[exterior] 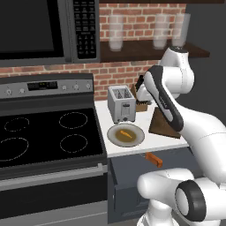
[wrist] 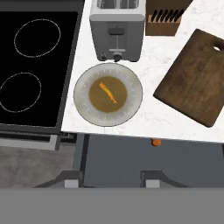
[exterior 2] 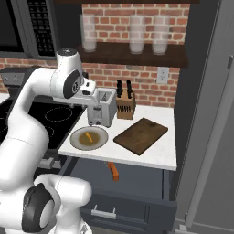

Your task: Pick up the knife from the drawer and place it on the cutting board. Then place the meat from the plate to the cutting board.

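Note:
The drawer [exterior 2: 137, 183] under the counter stands pulled out. In it lies the knife [exterior 2: 113, 171], its orange handle [exterior: 154, 160] just past the counter's edge; the hand view catches the handle's tip [wrist: 155, 142], and the blade is hidden. On the counter the plate [wrist: 83, 103] carries the small orange-brown meat [wrist: 108, 92]. To its right lies the dark brown cutting board [wrist: 194, 83], bare. My gripper [wrist: 111, 178] hangs high over the plate and drawer, looking straight down. Its fingertips [wrist: 71, 178] stand apart, open, with nothing between them.
A silver toaster [wrist: 117, 33] stands right behind the plate, with a wooden knife block [wrist: 164, 19] beside it. The black cooktop [wrist: 35, 65] borders the counter on the left. A tall dark panel [exterior 2: 201, 114] closes off the right side. A shelf with glasses [exterior 2: 137, 34] hangs above.

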